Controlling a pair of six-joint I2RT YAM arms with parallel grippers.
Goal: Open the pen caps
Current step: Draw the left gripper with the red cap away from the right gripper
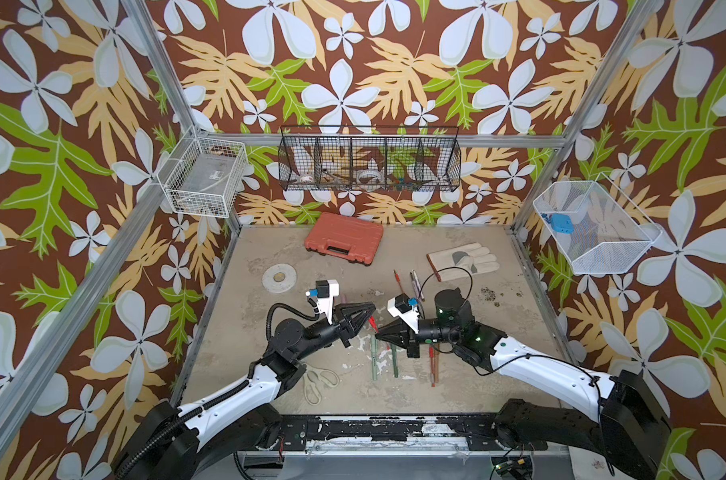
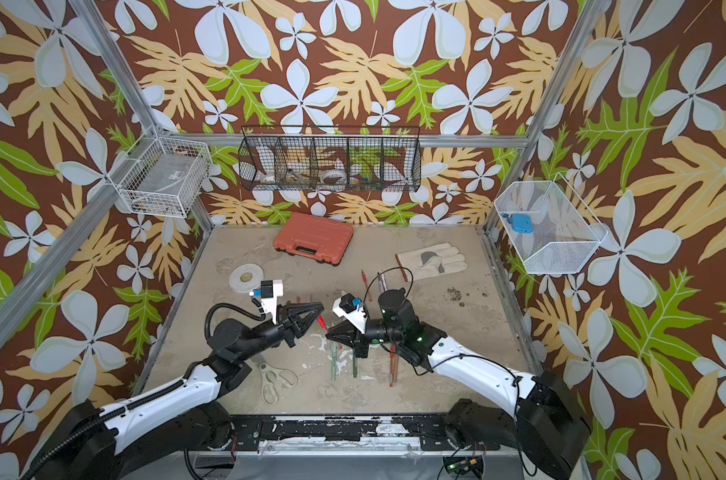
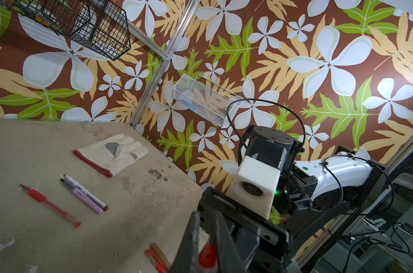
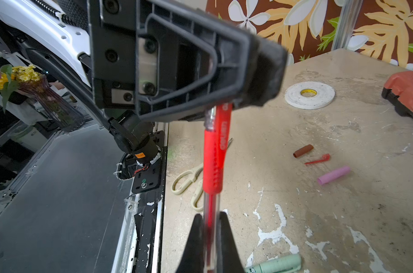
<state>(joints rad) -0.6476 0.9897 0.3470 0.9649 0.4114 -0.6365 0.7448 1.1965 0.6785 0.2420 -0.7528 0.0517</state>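
Note:
A red pen [image 4: 213,165] hangs above the table's middle, held at both ends. My right gripper [image 4: 209,216] is shut on its clear barrel. My left gripper [image 3: 206,214] is shut on the red pen cap [image 3: 208,256], which sits on the pen. In both top views the two grippers [image 1: 371,309] [image 1: 378,334] meet tip to tip. Loose pen caps lie on the table: brown [image 4: 303,151], red [image 4: 318,159] and pink [image 4: 333,175]. Green pens [image 1: 384,357] and red and brown pens [image 1: 433,365] lie under the right gripper. Uncapped pens [image 3: 82,195] lie farther back.
White-handled scissors [image 1: 317,382] lie near the left arm. A tape roll [image 1: 279,276], an orange case [image 1: 344,237] and a glove [image 1: 463,257] sit toward the back. Wire baskets [image 1: 369,160] hang on the walls.

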